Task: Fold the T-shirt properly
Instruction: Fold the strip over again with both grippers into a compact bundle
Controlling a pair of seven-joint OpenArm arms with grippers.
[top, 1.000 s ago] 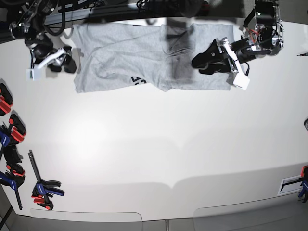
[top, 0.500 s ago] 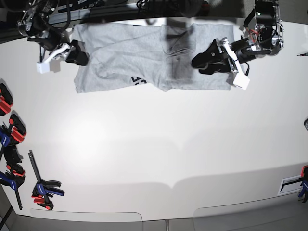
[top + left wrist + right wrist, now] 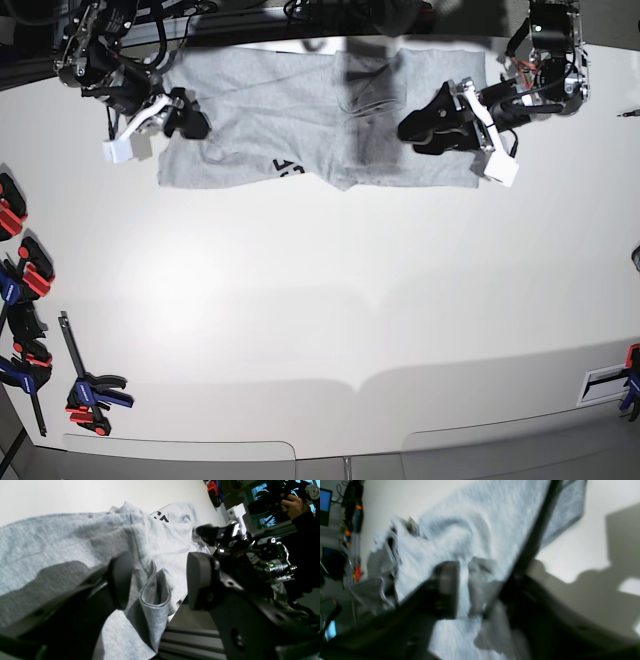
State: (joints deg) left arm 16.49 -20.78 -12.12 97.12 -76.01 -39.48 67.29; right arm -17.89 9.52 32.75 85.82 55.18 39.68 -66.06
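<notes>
Base view: the T-shirt [image 3: 310, 125] is seen spread at the far edge of the table [image 3: 330, 300], only partly folded and still rumpled. Left gripper [image 3: 155, 580] fingers are spread over a fabric ridge; right gripper [image 3: 480, 587] fingers are parted over cloth. Black lettering [image 3: 287, 167] is cut off, unreadable.

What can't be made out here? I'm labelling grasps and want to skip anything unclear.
- Right gripper: right wrist view is motion-blurred, so grip on the T-shirt is unclear.
- Lettering: mostly folded under in base view, unreadable.
- Left gripper: fingers open; T-shirt's far edge drops behind the table edge.
</notes>
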